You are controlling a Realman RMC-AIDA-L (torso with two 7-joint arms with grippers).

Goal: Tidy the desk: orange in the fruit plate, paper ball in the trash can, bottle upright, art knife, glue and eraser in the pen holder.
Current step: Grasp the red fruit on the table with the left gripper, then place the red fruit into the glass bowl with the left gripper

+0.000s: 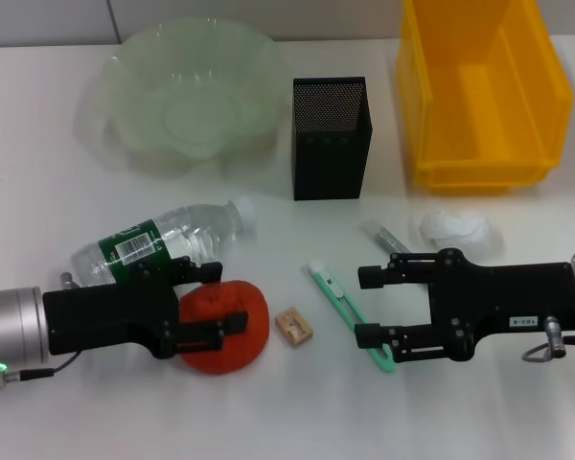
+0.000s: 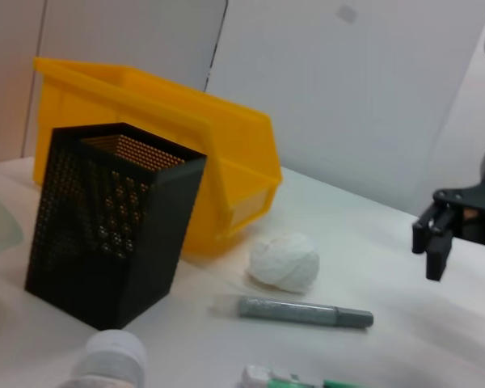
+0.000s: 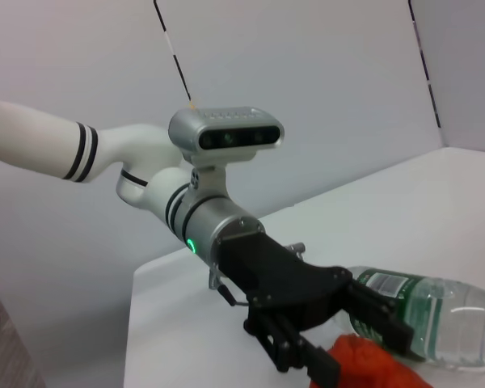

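Note:
The orange (image 1: 228, 335) rests on the desk (image 1: 268, 422) at the front left. My left gripper (image 1: 232, 295) is open, its fingers straddling the orange; it also shows in the right wrist view (image 3: 364, 356) with the orange (image 3: 376, 370). The bottle (image 1: 163, 244) lies on its side just behind it. My right gripper (image 1: 360, 307) is open over the art knife (image 1: 337, 295), one fingertip above the knife's near end. The eraser (image 1: 294, 327) lies between orange and knife. The glue (image 1: 388, 238) and the paper ball (image 1: 455, 230) lie behind the right gripper.
The fruit plate (image 1: 187, 91) stands at the back left, the pen holder (image 1: 331, 139) at the back middle, and the trash can (image 1: 479, 91) at the back right. The left wrist view shows the pen holder (image 2: 105, 234), the trash can (image 2: 186, 121), the paper ball (image 2: 284, 263) and the glue (image 2: 305, 312).

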